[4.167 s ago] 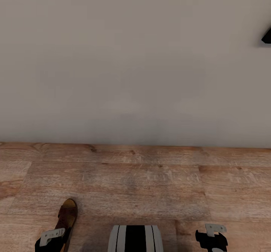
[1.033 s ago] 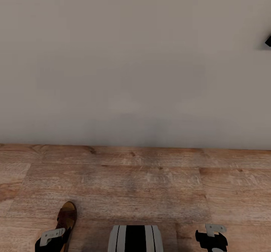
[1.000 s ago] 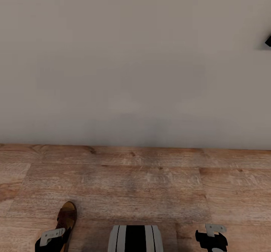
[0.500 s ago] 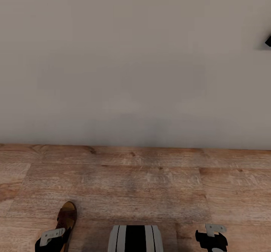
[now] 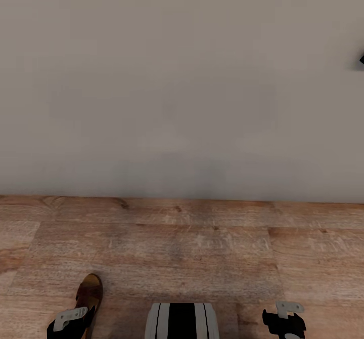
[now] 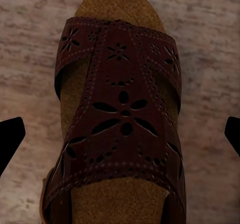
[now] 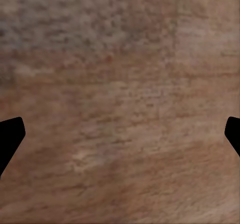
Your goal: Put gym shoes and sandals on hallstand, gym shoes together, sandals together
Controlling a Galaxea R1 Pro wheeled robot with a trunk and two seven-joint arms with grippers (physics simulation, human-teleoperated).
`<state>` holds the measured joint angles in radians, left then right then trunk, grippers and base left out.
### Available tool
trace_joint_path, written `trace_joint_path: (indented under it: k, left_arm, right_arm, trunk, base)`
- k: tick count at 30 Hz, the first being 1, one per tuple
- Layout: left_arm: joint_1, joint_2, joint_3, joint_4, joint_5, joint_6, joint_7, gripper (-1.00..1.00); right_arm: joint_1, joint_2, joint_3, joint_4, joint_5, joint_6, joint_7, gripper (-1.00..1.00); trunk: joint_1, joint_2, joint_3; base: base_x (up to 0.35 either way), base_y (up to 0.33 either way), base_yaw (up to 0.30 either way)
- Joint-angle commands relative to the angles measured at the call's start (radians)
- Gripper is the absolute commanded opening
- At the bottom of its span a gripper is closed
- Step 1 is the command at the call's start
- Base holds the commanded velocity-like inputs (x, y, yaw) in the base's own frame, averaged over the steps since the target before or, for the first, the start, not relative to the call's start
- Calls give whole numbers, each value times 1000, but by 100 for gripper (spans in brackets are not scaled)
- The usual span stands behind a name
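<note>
One brown sandal [image 5: 89,291] with a tan insole lies on the wood-plank corridor floor [image 5: 202,248], toe pointing towards the wall. My left gripper [image 6: 120,144] hangs open right above it. The cut-out strap [image 6: 120,119] of the sandal sits between the two spread black fingertips [image 6: 10,139] without touching them. My left wrist [image 5: 65,324] covers the sandal's heel in the head view. My right gripper [image 7: 120,139] is open over bare floor planks, with its wrist [image 5: 284,321] at the lower right. The gym shoes and the hallstand are out of view.
A plain grey wall [image 5: 182,86] stands straight ahead and meets the floor a short way in front of me. A small dark object [image 5: 361,59] sticks in at the wall's right edge. My striped trunk [image 5: 182,321] shows at the bottom centre.
The head view has shifted slightly: the floor line and the sandal sit a little lower, and the dark object has slid nearer the right edge. Both arms hold their places.
</note>
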<state>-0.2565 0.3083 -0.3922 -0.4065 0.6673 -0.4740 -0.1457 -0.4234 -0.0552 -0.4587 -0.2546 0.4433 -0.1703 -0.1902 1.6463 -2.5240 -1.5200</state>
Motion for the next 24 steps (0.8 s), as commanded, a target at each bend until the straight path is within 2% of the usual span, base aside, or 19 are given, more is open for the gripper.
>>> trace_joint_path:
  k: [1, 13, 14, 24]
  left_arm:
    - [0, 0, 0, 0, 0, 0, 0, 100]
    - [0, 0, 0, 0, 0, 0, 0, 100]
    - [0, 0, 0, 0, 0, 0, 0, -100]
    - [0, 0, 0, 0, 0, 0, 0, -100]
  right_arm:
    - [0, 0, 0, 0, 0, 0, 0, 100]
    - [0, 0, 0, 0, 0, 0, 0, 100]
    - [0, 0, 0, 0, 0, 0, 0, 100]
    - [0, 0, 0, 0, 0, 0, 0, 100]
  trunk:
    - [0, 0, 0]
    - [0, 0, 0]
    - [0, 0, 0]
    - [0, 0, 0]
  base:
    - [14, 0, 0]
    - [6, 0, 0]
    - [2, 0, 0]
    - [0, 0, 0]
